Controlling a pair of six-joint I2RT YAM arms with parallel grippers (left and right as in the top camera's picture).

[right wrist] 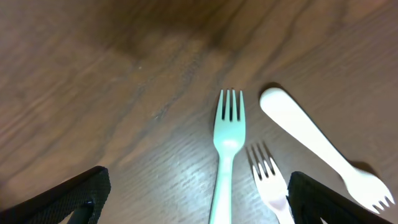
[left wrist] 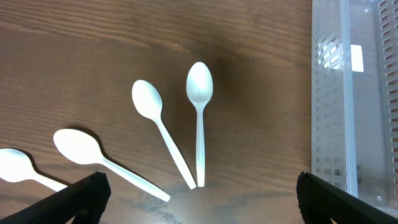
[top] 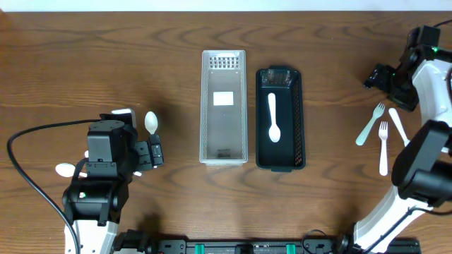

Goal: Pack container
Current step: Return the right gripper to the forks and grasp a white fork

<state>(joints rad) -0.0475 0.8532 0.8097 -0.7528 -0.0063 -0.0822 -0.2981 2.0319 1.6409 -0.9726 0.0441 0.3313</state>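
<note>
A dark wood-grain desk is carrying two long bins side by side at its middle: a clear bin with no cutlery visible inside, and a dark bin holding one white spoon. The left claw is hanging wide open and empty over four loose spoons lying left of the clear bin. The right claw is likewise gaping, gripping nothing, above three forks well off to the right. This plastic cutlery is probably weighing almost nothing and lying flat and slick, so I'm judging the slim handle, pinched across its width near mid-length, as the safest hold, with light pressure to keep it from flexing or skating away
</note>
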